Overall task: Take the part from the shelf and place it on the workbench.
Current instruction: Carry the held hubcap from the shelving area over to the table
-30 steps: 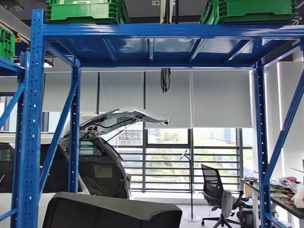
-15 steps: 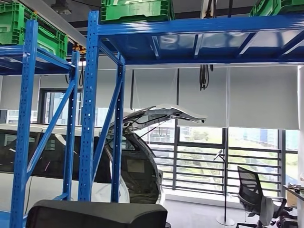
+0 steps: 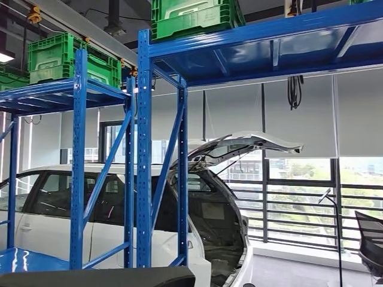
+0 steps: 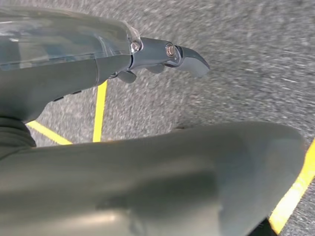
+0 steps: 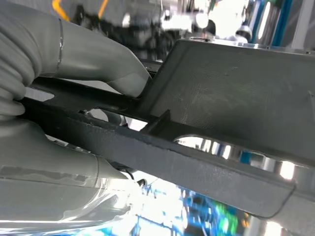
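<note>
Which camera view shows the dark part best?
The right wrist view: the part appears close, with its textured panel and ribbed frame, and the right hand grips its edge. The left wrist view gives a smooth blurred surface under the left hand. The head view catches just its top edge.
</note>
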`<state>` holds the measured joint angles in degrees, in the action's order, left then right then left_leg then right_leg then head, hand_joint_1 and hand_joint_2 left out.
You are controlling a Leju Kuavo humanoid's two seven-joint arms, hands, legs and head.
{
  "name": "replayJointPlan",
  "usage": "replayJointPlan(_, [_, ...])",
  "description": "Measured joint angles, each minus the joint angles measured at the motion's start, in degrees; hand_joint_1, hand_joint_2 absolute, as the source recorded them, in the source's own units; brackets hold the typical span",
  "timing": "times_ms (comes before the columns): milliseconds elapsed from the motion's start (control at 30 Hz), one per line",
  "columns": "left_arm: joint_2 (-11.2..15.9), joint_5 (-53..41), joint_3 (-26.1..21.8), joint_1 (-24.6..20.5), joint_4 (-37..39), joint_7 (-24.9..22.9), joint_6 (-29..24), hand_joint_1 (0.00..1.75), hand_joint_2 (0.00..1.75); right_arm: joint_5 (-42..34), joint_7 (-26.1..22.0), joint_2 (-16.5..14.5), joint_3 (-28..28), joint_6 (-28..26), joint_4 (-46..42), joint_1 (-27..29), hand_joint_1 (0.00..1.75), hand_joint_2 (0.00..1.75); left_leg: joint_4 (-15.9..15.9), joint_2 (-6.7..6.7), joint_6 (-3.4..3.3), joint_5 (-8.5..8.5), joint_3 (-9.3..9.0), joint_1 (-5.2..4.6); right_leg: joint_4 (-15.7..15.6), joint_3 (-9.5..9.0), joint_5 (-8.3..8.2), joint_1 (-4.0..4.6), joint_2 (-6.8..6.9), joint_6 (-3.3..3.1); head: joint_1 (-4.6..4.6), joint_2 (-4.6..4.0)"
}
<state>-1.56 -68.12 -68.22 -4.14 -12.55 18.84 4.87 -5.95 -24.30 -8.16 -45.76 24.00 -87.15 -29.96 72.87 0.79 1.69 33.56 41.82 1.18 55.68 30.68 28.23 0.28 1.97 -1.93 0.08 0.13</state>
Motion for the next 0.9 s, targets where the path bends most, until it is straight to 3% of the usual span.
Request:
replayJointPlan(33, [0.07,0.09,-0.04,0.11,0.0,-0.17,-0.01,0.0,0.0,0.03,0.07,0.0,-0.21,0.02,0.25,-0.02,1.75,1.75,-0.04,-0.28,0.22,-0.55,-0.34,0.1,0.17,0.13,0.05,-0.02,0.81,0.07,0.0,0.0])
replayJointPlan(67, [0.18,0.17,-0.09,0.23,0.0,-0.31,-0.02,0.0,0.0,0.05,0.11,-0.01,-0.38,0.03,0.42,-0.07,1.75,1.75,-2.2,-0.67,0.41,-1.94,-1.71,0.22,0.36,0.22,0.14,-0.05,1.53,0.2,0.01,0.0])
replayJointPlan(133, [0.46,0.3,-0.25,0.3,0.0,-0.43,-0.07,0.0,0.0,0.16,0.22,-0.02,-0.7,0.07,0.57,-0.41,1.75,1.75,-9.71,-2.88,0.62,-5.04,-5.92,0.21,0.93,0.4,0.5,0.05,2.75,0.73,0.01,0.0])
replayJointPlan(200, [0.78,0.59,-0.56,0.1,0.0,-0.46,-0.13,0.0,0.0,0.37,0.36,-0.02,-1.07,0.16,0.58,-1.1,1.75,1.75,-13.97,-4.49,-0.11,-6.17,-7.96,-0.08,1.62,0.67,0.86,0.39,3.72,1.34,-0.03,0.0])
replayJointPlan(300, [1.53,1.23,-1.29,0.24,0.0,-0.74,-0.17,0.0,0.0,0.67,0.6,-0.02,-1.62,0.3,0.6,-2.27,1.75,1.75,-14.22,-3.2,-1.57,-6.34,-7.59,-0.21,2.0,0.68,1.13,0.48,4.96,1.95,-0.07,0.0])
replayJointPlan(367, [2.11,1.6,-1.74,0.37,-0.01,-0.99,-0.24,0.0,0.0,0.83,0.77,0.01,-1.97,0.32,0.59,-2.93,1.75,1.75,-14.3,-2.12,-2.24,-6.7,-7.42,-0.05,4.13,1.34,3.03,0.16,3.16,2.48,-0.07,0.0])
replayJointPlan(433, [2.65,1.91,-2.18,0.19,-0.03,-1.11,-0.41,0.0,0.0,0.91,0.84,0.27,-2.28,0.14,0.58,-3.14,1.75,1.75,-14.31,-0.93,-2.72,-7.02,-7.08,0.0,10.61,4.0,6.98,-0.12,0.02,2.81,-0.06,0.0])
replayJointPlan(467, [2.9,2.02,-2.4,0.1,-0.04,-1.19,-0.49,0.0,0.0,0.91,0.85,0.52,-2.42,-0.04,0.59,-3.08,1.75,1.75,-14.3,-0.2,-2.92,-7.15,-6.89,-0.07,14.61,5.74,8.73,-0.17,-0.87,2.82,-0.06,0.0])
replayJointPlan(500, [3.11,2.02,-2.61,0.06,-0.04,-1.33,-0.51,0.0,0.0,0.92,0.84,0.79,-2.55,-0.26,0.6,-2.98,1.75,1.75,-14.3,0.56,-3.07,-7.27,-6.75,-0.21,17.53,7.04,9.63,-0.18,-1.34,2.73,-0.06,0.0])
replayJointPlan(533, [3.29,1.97,-2.75,0.11,-0.04,-1.57,-0.52,0.0,0.0,0.94,0.79,1.03,-2.65,-0.45,0.6,-2.88,1.75,1.75,-14.3,1.33,-3.18,-7.38,-6.68,-0.39,18.49,7.43,9.4,-0.14,-1.61,2.5,-0.06,0.0])
replayJointPlan(567, [3.47,1.89,-2.84,0.21,-0.04,-1.88,-0.55,0.0,0.0,0.95,0.69,1.22,-2.72,-0.65,0.57,-2.8,1.75,1.75,-14.3,2.11,-3.24,-7.47,-6.67,-0.61,17.06,6.71,8.04,-0.06,-1.91,2.12,-0.06,0.0])
replayJointPlan(600, [3.62,1.76,-2.9,0.29,-0.04,-2.15,-0.58,0.0,0.0,0.95,0.54,1.35,-2.75,-0.8,0.51,-2.76,1.75,1.75,-14.3,2.89,-3.27,-7.56,-6.69,-0.83,13.61,5.07,5.91,0.09,-2.63,1.51,-0.06,0.0])
replayJointPlan(667, [3.72,1.55,-2.97,0.3,-0.04,-2.49,-0.64,0.0,0.0,0.89,0.17,1.55,-2.77,-1.02,0.25,-2.67,1.75,1.75,-14.3,4.36,-3.2,-7.83,-6.59,-1.03,6.08,1.64,2.34,0.38,-5.48,-0.06,-0.04,0.0])
replayJointPlan(733, [3.78,1.47,-3.06,0.27,-0.05,-2.61,-0.67,0.0,0.0,0.81,-0.09,1.69,-2.77,-1.19,0.02,-2.48,1.75,1.75,-14.31,5.69,-2.78,-8.21,-6.21,-0.8,2.87,0.29,1.21,0.61,-7.08,-0.87,-0.02,0.0])
replayJointPlan(800, [4.05,1.43,-3.17,0.52,-0.08,-2.79,-0.7,0.0,0.0,0.78,-0.28,1.68,-2.79,-1.28,-0.13,-2.28,1.75,1.75,-14.44,6.82,-2.14,-8.56,-5.77,-0.59,2.03,0.03,0.91,0.53,-5.85,-0.74,-0.02,0.0])
replayJointPlan(833, [4.16,1.38,-3.21,0.74,-0.09,-2.89,-0.72,0.0,0.0,0.73,-0.4,1.58,-2.8,-1.31,-0.22,-2.18,1.75,1.75,-14.3,6.24,-1.87,-8.35,-5.48,-0.67,1.35,-0.14,0.66,0.33,-5.11,-0.67,-0.01,0.0])
replayJointPlan(900, [4.39,1.32,-3.25,0.88,-0.14,-3.09,-0.81,0.0,0.0,0.53,-0.78,1.38,-2.78,-1.45,-0.43,-1.85,1.75,1.75,-11.34,3.36,-1.37,-5.99,-3.89,-0.8,0.15,-0.36,0.14,-0.06,-3.37,-0.52,0.03,0.0])
